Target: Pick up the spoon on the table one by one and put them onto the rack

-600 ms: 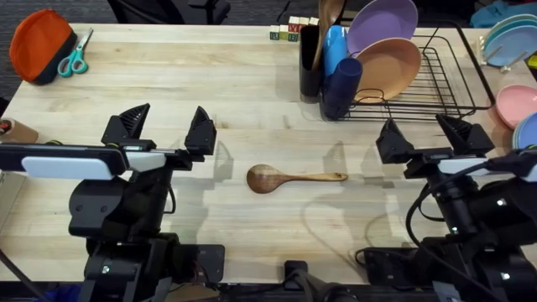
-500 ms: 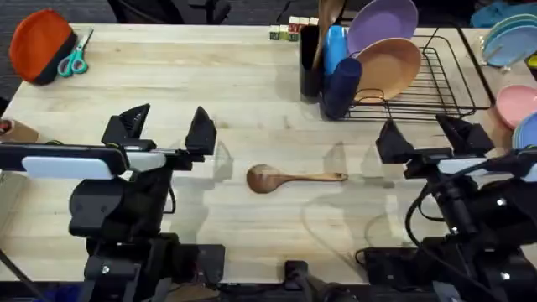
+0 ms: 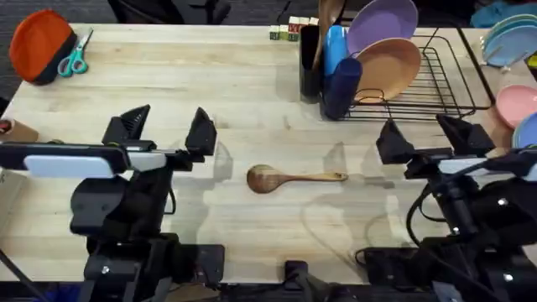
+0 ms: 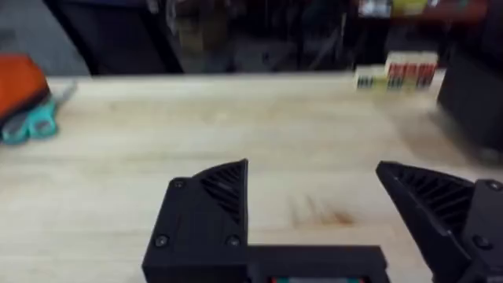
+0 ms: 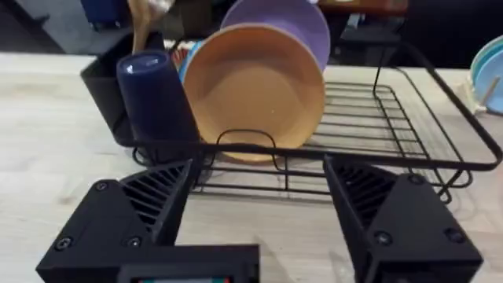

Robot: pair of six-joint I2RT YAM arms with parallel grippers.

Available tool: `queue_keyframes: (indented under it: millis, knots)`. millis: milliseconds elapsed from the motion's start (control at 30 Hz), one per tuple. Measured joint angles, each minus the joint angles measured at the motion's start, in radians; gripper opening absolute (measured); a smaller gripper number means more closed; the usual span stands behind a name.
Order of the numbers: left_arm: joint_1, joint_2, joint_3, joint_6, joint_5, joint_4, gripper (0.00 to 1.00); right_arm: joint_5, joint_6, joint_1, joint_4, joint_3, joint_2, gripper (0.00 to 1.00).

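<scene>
A brown wooden spoon (image 3: 285, 178) lies flat on the table (image 3: 243, 92) between the two arms, its darker bowl toward the left and its handle pointing right. The black wire rack (image 3: 424, 80) (image 5: 393, 130) stands at the back right, with a black utensil cup (image 3: 310, 59) at its left end. My left gripper (image 3: 168, 127) (image 4: 314, 196) hovers open to the left of the spoon, nothing between its fingers. My right gripper (image 3: 424, 138) (image 5: 259, 196) is open too, to the right of the spoon and just in front of the rack.
The rack holds an orange plate (image 3: 388, 69) (image 5: 255, 90), a purple plate (image 3: 382, 21), a dark blue cup (image 3: 342, 86) (image 5: 153, 94) and a light blue item. Loose pink and blue plates (image 3: 513, 75) lie at the right edge. An orange pouch (image 3: 38, 44), teal scissors (image 3: 75, 57) and small blocks (image 3: 287, 32) sit at the back.
</scene>
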Motion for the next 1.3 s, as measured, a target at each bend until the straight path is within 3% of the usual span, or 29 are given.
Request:
queue_keyframes:
  millis: [100,200,233,400,600,633,967,1300]
  knots:
    - [0.000,0.002,0.023,0.000,0.000,-0.095,0.994,0.000,0.000,0.000,-0.113,0.059,0.004,0.995]
    - [0.000,0.004,0.113,0.000,0.000,-0.270,0.993,0.000,0.000,0.000,-0.228,0.154,0.043,0.995]
    - [0.000,0.008,0.221,0.000,0.000,-0.385,0.993,0.000,0.000,0.000,-0.300,0.260,0.098,0.995]
    - [0.000,0.076,0.431,0.001,-0.001,-0.523,0.994,0.000,0.000,0.000,-0.403,0.461,0.235,0.995]
    - [0.000,0.266,0.676,0.001,-0.002,-0.691,0.993,-0.001,0.000,0.000,-0.551,0.706,0.443,0.995]
    - [0.000,0.381,0.794,0.001,-0.001,-0.746,0.993,-0.001,0.000,0.000,-0.635,0.834,0.548,0.995]
    - [0.000,0.715,1.109,0.003,0.011,-0.899,0.993,-0.001,0.000,0.000,-0.898,1.188,0.827,0.995]
    - [0.000,0.888,1.183,0.003,0.021,-1.001,0.993,-0.033,-0.020,0.000,-0.938,1.259,0.875,0.995]
